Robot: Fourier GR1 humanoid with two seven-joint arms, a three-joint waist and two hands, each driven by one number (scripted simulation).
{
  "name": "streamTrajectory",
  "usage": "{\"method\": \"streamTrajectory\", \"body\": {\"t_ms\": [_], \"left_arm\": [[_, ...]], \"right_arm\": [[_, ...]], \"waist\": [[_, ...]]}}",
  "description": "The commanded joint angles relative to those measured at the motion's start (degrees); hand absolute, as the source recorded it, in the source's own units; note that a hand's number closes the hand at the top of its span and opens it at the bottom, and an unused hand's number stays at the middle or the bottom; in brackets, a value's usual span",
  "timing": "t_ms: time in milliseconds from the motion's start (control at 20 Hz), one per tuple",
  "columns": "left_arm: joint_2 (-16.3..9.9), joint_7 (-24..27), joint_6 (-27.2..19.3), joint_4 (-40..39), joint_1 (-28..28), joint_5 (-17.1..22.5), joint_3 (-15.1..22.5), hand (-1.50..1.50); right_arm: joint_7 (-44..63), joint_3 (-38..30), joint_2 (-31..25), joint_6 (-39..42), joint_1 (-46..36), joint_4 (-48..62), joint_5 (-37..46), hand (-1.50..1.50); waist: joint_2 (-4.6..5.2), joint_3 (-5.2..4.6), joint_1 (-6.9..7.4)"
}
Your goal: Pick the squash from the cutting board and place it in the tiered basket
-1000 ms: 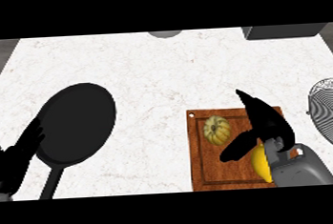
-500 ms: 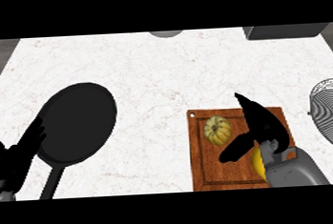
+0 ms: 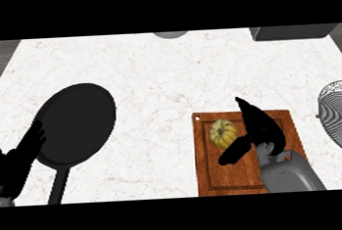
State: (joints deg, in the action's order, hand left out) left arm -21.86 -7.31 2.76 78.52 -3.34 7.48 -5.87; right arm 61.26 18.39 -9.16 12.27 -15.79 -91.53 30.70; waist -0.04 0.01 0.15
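A white marbled table is filling the view, and the wooden cutting board lying on it serves as the landmark here. Nearest, over the board's right half, the right robot hand is hanging with its fingers stretched out straight and its thumb spread toward the board's middle, so it is wide open and gripping nothing. The squash, a small ribbed yellow one, is sitting on the upper left of the board, just left of that hand and partly inside the gap between thumb and fingers; I cannot tell whether anything is touching it yet. Well to the left of the board, at the lower left edge, the left robot hand is resting with relaxed fingers up, beside a black frying pan whose handle is pointing toward the near edge. To the right of the board, at the right edge, the wire tiered basket is standing. Beyond the board, at the table's far edge, a grey round thing and a dark box are showing only in part.

The step in hand looks like closing on the squash. Doing it well probably means settling the palm lower and centring it, so thumb and fingers are meeting opposite sides of the round body before curling, since it could roll.
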Motion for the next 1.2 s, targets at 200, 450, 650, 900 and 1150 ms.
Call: {"method": "streamTrajectory", "body": {"t_ms": [200, 450, 650, 900, 1150], "left_arm": [[2.3, -0.7, -0.7, -1.7, 1.5, -2.3, -1.1, 0.0], [1.2, -1.0, 1.9, -2.1, 2.3, -2.0, -3.0, 0.0], [4.1, -2.6, 0.5, 2.0, 0.9, -3.4, -2.1, 0.0], [4.4, 0.6, 2.1, 1.2, -1.6, -4.2, -2.4, 0.0], [1.7, 0.9, 4.9, -4.6, 3.1, -3.3, -5.8, 0.0]], "right_arm": [[2.5, -1.2, 5.3, -1.1, -0.4, 5.8, 4.1, -1.5], [-4.5, -5.0, 3.4, 2.0, -2.2, 12.8, 3.0, -1.5], [-2.3, -1.5, 7.9, 0.9, 1.5, 9.1, 5.5, -1.5], [-16.0, -0.6, 6.9, -6.1, 0.9, 16.3, 10.0, 1.5], [-13.8, -3.3, 7.6, -8.1, -2.9, 14.5, 11.6, 1.5]], "waist": [[0.02, -0.01, -0.04], [0.06, 0.0, 0.03], [-0.02, 0.0, -0.09], [0.03, 0.0, 0.09], [0.05, -0.01, -0.11]]}}
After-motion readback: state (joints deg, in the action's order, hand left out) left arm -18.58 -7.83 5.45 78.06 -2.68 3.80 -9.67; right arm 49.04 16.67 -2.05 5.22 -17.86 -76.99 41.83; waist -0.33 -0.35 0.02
